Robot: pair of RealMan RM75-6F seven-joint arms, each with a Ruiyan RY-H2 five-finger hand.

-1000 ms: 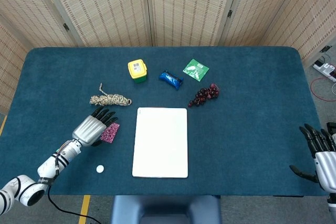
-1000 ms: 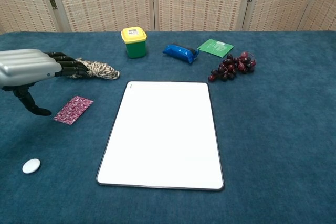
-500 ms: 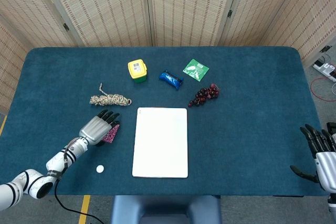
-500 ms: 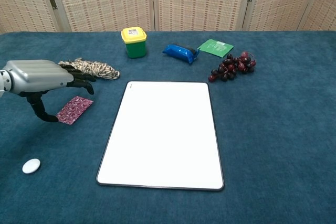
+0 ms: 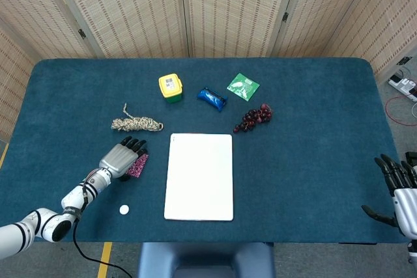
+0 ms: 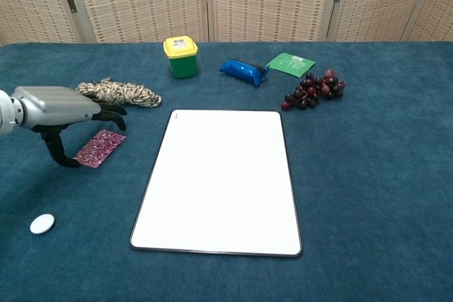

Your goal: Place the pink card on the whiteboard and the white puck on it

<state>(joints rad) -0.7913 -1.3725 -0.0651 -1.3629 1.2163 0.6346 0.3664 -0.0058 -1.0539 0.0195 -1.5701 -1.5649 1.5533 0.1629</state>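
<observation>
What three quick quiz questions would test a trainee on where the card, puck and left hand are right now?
1. True or false: the pink card lies on the whiteboard.
2. Which hand is over the card: left hand or right hand?
3. Fill in: the white puck lies on the ____.

Key: 1 false; 2 left hand; 3 table.
</observation>
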